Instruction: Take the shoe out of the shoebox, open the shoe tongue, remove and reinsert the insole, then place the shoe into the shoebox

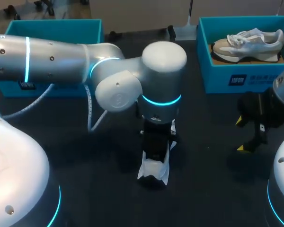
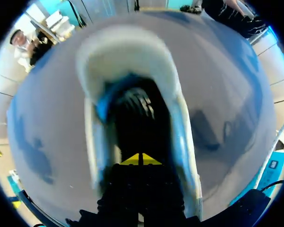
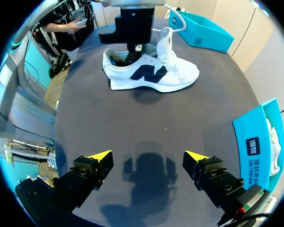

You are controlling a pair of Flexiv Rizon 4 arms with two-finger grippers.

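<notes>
The left arm (image 1: 47,56) is stretched in from 9 o'clock to the table's middle. Its left gripper (image 2: 141,160) is pointed straight down into the white mesh sneaker with a dark side logo (image 1: 154,171), which is sat on the dark table (image 1: 208,189). The fingertips are pressed together, and whether anything's pinched between them can't be told. The right gripper (image 3: 149,156) is held spread wide at 3 o'clock, nothing in it, well apart from the sneaker. A teal cardboard shoebox (image 1: 236,80) holding a second pale sneaker (image 1: 248,41) is parked at 1 o'clock, and another teal box (image 1: 52,26) at 11.
</notes>
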